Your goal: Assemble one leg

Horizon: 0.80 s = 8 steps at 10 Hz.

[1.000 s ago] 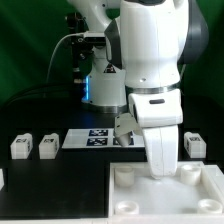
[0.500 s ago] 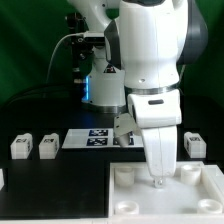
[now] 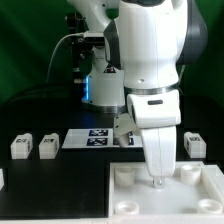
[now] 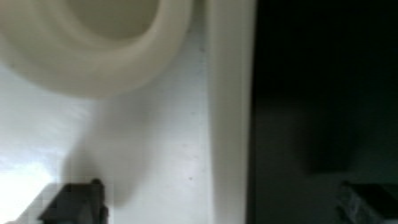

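Wrist view first: the gripper (image 4: 217,200) is spread wide, one fingertip (image 4: 71,200) over white plastic and the other over the dark table (image 4: 329,100). It holds nothing. The tray (image 4: 151,150) edge runs between the fingers, and a round socket (image 4: 80,45) lies just beyond, though the picture is blurred.

From the exterior view, the gripper (image 3: 155,182) points straight down at the far rim of the tray (image 3: 130,200), about midway between the two rear corners. I cannot tell whether it touches the rim.

No leg is in hand or seated. A leg (image 3: 195,143) stands on the table (image 3: 60,185) at the exterior view's right, just beyond the tray. Another leg (image 3: 47,147) and a third leg (image 3: 20,146) sit side by side at the left, well apart from the tray. The marker board (image 3: 95,138) lies between the groups, behind the arm.

I judge the step in hand to be setting or gripping the tray — preparation, with the leg work not yet begun. The next move calls for either a firm pinch on the rim or a lift clear of it. After that the hand must travel to a leg — probably the right one — and line up squarely over it.
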{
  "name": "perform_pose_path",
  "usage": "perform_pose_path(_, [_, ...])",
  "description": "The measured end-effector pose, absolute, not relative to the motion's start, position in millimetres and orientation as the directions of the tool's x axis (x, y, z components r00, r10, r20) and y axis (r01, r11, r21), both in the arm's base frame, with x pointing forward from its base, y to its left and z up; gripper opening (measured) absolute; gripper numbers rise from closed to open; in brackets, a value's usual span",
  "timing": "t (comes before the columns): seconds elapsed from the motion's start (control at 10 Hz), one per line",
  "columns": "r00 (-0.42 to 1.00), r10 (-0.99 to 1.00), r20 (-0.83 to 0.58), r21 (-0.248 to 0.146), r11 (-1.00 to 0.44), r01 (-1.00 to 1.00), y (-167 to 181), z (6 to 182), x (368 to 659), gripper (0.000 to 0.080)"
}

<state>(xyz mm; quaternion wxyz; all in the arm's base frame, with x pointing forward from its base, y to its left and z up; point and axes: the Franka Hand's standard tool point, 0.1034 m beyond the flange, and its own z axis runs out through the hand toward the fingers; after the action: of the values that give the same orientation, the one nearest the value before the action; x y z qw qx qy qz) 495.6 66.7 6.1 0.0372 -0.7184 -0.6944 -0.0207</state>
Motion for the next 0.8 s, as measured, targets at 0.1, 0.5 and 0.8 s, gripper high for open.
perform_pose_path(0.1, [0.035, 0.996, 0.081, -0.025, -0.033, 0.999, 67, 6.1, 496, 0.0649])
perform_pose_path(0.5, [0.209, 0.975, 0.079, -0.004, -0.21, 0.978, 76, 26.6, 486, 0.0649])
perform_pose_path(0.8, [0.592, 0.802, 0.085, -0.012, -0.593, 0.805, 110, 49.7, 486, 0.0649])
